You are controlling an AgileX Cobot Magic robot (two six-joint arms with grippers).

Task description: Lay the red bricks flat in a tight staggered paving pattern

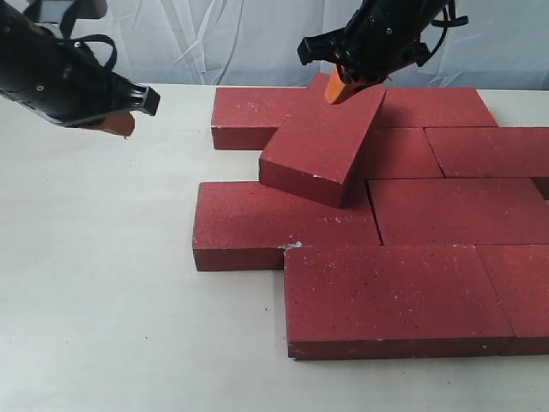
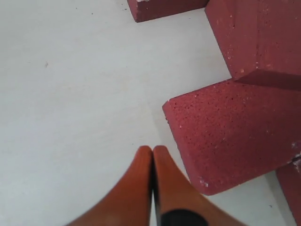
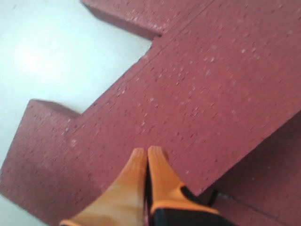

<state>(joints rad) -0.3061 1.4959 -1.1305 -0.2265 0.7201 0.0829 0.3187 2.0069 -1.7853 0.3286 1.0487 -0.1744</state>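
Red bricks lie flat and staggered; one brick seemingly rests tilted atop.

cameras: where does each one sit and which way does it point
Exterior view: off the robot, looking down across the table at the red bricks; left arm and right arm show.
Left wrist view: on the left arm, looking past the shut left gripper at table and brick corners.
Right wrist view: on the right arm, looking past the shut right gripper onto brick tops.
Shared: exterior and left wrist views both show the tilted brick.
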